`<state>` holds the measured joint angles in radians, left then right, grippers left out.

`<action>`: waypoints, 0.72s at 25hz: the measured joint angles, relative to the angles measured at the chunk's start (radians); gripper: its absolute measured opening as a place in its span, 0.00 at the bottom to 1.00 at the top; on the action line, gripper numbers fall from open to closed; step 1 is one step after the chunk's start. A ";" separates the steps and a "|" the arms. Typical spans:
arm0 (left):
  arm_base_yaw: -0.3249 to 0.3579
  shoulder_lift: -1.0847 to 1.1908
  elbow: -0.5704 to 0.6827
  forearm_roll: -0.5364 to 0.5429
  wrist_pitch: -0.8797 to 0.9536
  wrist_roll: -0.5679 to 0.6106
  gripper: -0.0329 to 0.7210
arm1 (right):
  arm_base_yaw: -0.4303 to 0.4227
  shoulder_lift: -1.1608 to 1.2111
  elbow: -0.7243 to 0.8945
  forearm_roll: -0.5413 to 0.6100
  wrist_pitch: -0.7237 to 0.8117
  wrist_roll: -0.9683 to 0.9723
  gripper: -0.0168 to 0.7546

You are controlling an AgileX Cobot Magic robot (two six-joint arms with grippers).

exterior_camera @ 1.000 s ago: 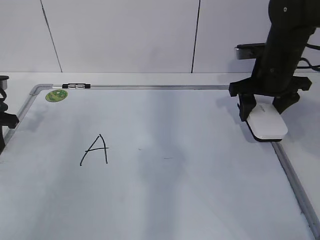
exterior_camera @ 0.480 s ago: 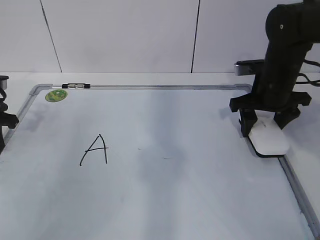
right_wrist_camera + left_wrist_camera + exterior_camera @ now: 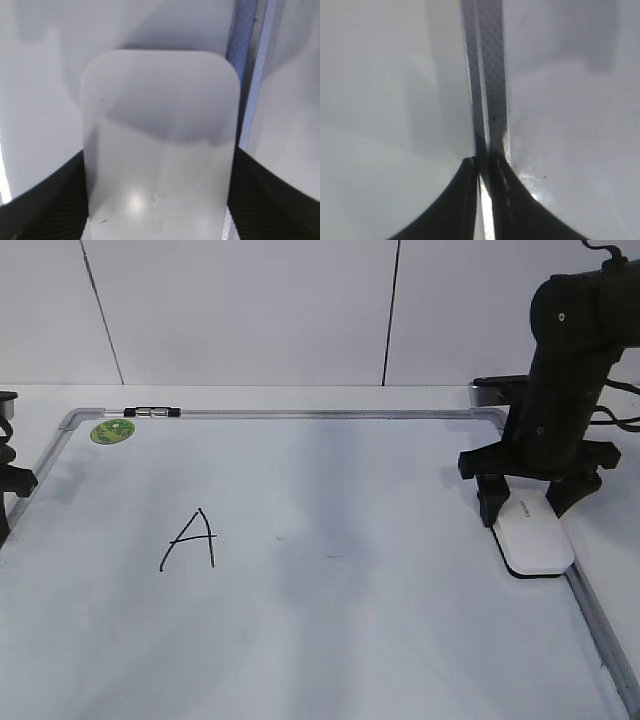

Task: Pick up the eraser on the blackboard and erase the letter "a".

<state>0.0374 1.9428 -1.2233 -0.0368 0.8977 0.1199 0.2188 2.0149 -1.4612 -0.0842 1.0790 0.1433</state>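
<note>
The white eraser [image 3: 535, 540] lies flat at the right edge of the blackboard [image 3: 350, 640], against its metal frame. My right gripper [image 3: 525, 508] straddles the eraser's far end, its two black fingers opening at the eraser's sides. In the right wrist view the eraser [image 3: 160, 140] fills the gap between the fingers of the right gripper [image 3: 160, 167]. The lowercase "a" does not show; only a faint short mark [image 3: 335, 556] remains mid-board. My left gripper [image 3: 482, 165] is shut and empty over the board's left frame.
A tall capital "A" [image 3: 190, 540] is drawn on the left half of the board. A round green sticker [image 3: 113, 431] sits at the far left corner, and a black marker [image 3: 152, 413] lies on the top frame. The left arm [image 3: 8, 480] stands at the left edge.
My right gripper has come down and slightly towards the camera with the eraser, which now rests on the board. The left arm has not moved.
</note>
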 joint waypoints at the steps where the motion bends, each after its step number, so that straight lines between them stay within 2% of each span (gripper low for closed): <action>1: 0.000 0.000 0.000 0.000 0.000 0.000 0.12 | 0.000 0.000 0.000 -0.002 0.000 0.000 0.82; 13: 0.000 0.000 0.000 0.000 0.001 0.000 0.12 | 0.000 -0.035 -0.030 -0.002 0.023 -0.007 0.84; 16: 0.000 0.000 0.000 0.006 0.004 0.002 0.16 | 0.000 -0.057 -0.038 -0.002 0.029 -0.009 0.84; 18: 0.000 0.000 0.000 0.017 0.004 0.004 0.23 | 0.000 -0.066 -0.040 -0.002 0.031 -0.011 0.84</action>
<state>0.0374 1.9428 -1.2233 -0.0197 0.9016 0.1239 0.2188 1.9493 -1.5011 -0.0860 1.1101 0.1322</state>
